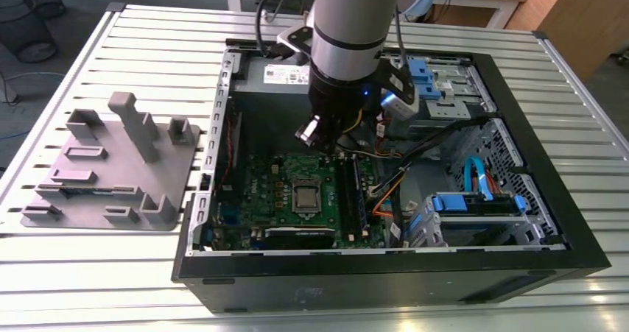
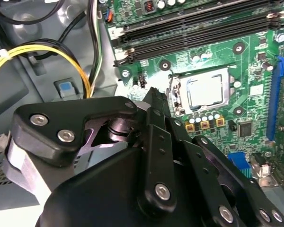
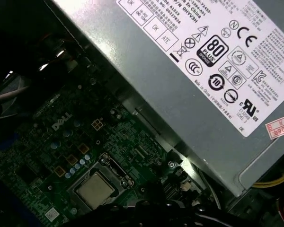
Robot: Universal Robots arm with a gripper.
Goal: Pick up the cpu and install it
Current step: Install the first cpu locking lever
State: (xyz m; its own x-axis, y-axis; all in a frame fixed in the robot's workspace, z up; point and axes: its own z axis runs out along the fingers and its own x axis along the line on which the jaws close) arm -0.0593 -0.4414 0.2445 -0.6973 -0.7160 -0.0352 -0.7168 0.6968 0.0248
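**CPU in socket, gripper above the board**

Nearest in the exterior view, the black front wall of the open case (image 1: 393, 284) lies along the near edge of the slatted table (image 1: 118, 273). Just inside it the green board (image 1: 265, 199) covers the case floor on the exterior view's left, and blue drive brackets (image 1: 476, 203) stand on the exterior view's right.

The cpu (image 1: 306, 197) sits flat in the socket (image 1: 306, 183) at the middle of the board, its silvery top showing inside the metal frame. In both wrist views it lies level in that frame (image 2: 206, 90) (image 3: 93, 190), with nothing touching it. Black memory slots (image 2: 194, 28) run beside the socket in the second wrist view.

The gripper (image 1: 317, 135) hangs on the arm (image 1: 352, 30) over the far part of the board, apart from the cpu and higher than it. Its black linkage (image 2: 156, 156) shows in the second wrist view, and it is clenched shut; nothing is seen in it.

Behind the gripper the grey power supply (image 3: 180, 71) lies against the far wall of the case, with yellow wires (image 2: 38, 54) beside it.

Outside the case, near the table's edge on the exterior view's left, stands a grey tray (image 1: 108, 174) with upright posts.
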